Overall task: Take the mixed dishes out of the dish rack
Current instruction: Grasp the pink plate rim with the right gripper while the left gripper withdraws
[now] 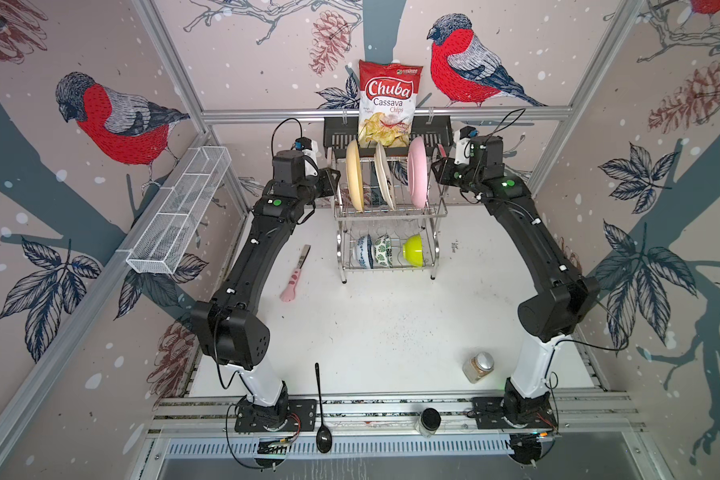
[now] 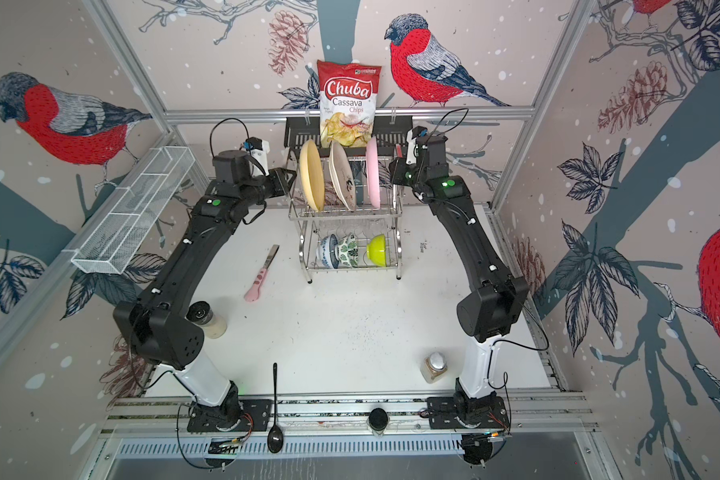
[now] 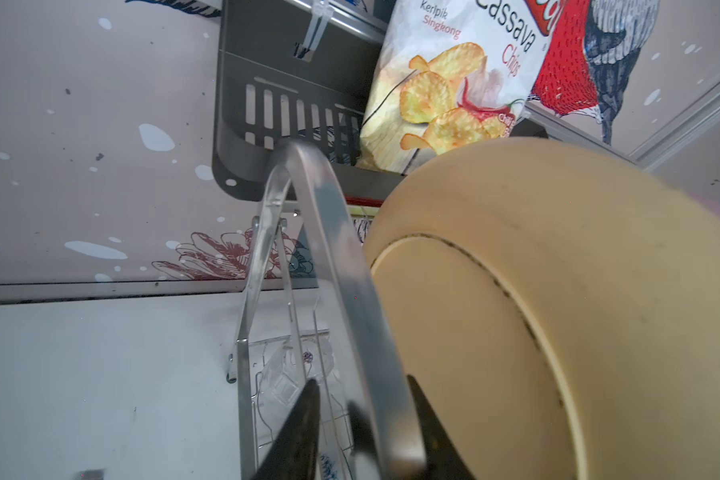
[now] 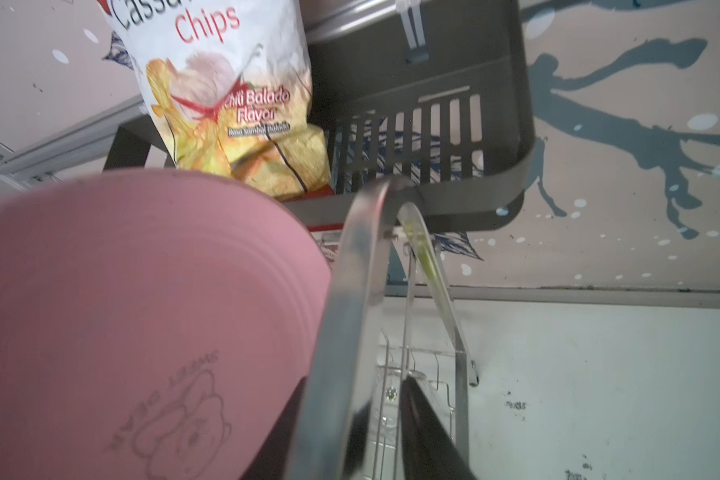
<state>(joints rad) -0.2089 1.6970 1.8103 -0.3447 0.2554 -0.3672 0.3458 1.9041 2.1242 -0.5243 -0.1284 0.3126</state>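
**Top views.** Dish rack [image 1: 391, 214] [image 2: 346, 214] stands at the middle of the worktop's [image 1: 391, 324] back edge. Upper tier, plates on edge, left to right: yellow plate [image 1: 354, 176], cream plate [image 1: 384, 176], pink plate [image 1: 417, 172]. Lower tier, tipped on their sides: blue-white bowl [image 1: 364, 249], green-leaf bowl [image 1: 384, 249], lime bowl [image 1: 413, 249]. Left gripper [image 1: 332, 183] is at the rack's left side frame, right gripper [image 1: 437, 170] at its right one. The jaw gap cannot be read from up here.

**Left wrist.** Left gripper [image 3: 362, 380] sits astride the curved side frame [image 3: 337, 249]. Jaws are parted, with a gap beside one finger: released, not clamped. Yellow plate [image 3: 558, 270] is just beside it. A clear tumbler [image 3: 296, 374] shows through the wires.

**Right wrist.** Right gripper [image 4: 352, 386] likewise straddles its side frame [image 4: 350, 270]. A gap shows beside one finger: released. Pink plate [image 4: 142, 291] is just beside it.
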